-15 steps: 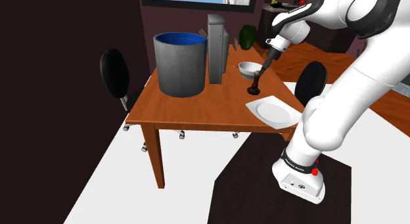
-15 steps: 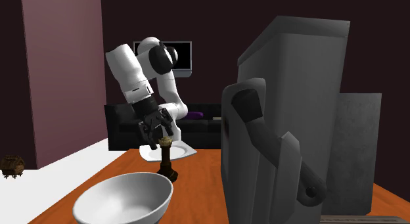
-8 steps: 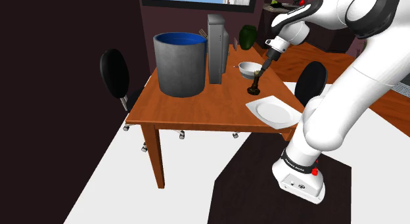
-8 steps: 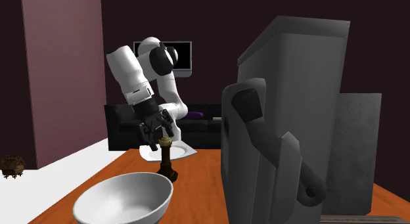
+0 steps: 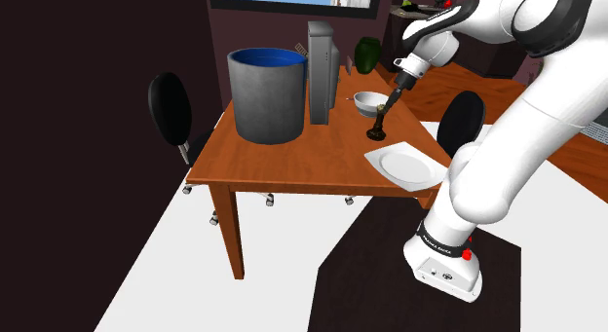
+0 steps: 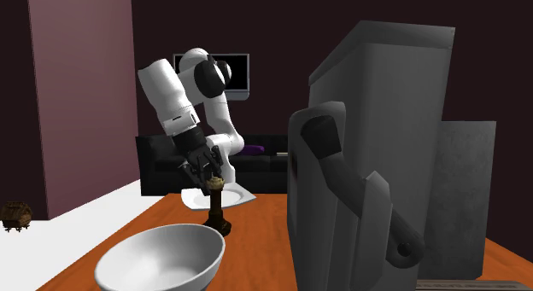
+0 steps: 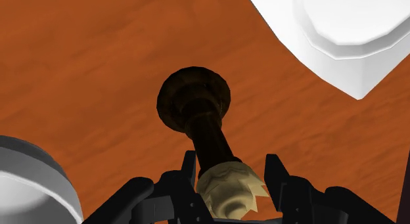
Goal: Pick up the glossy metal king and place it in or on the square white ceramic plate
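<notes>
arm pose: I reach from the stand over the table [image 5: 292,157]; forearm slants down, wrist tipped so the hand points steeply down at the far right part of the top.
gripper [image 5: 382,108]: mine, all black. It sits low over the king's top [image 6: 211,174].
hand state: narrow. My two fingers [image 7: 188,169] clasp the pale crown, one on each side.
king [image 7: 204,124]: standing upright on the table [image 5: 375,126], between the bowl and the plate, and apart from both.
king look: dark brown, glossy, with a round stepped base and a slim stem flaring upward. The crown is cream with jagged points [image 6: 217,204].
plate [image 5: 404,166]: white and smooth, square outline with a round raised well. It lies flat at the table edge nearest the stand, with one corner close to the king's base [image 7: 289,32].
bowl [image 5: 367,101]: white, round, plain and matte, just beyond the king [image 6: 162,257].
table look: orange-brown wood with visible grain, rectangular top, square legs.
bin [image 5: 265,94]: grey cylinder, mottled wall, blue inside, well apart from the king.
</notes>
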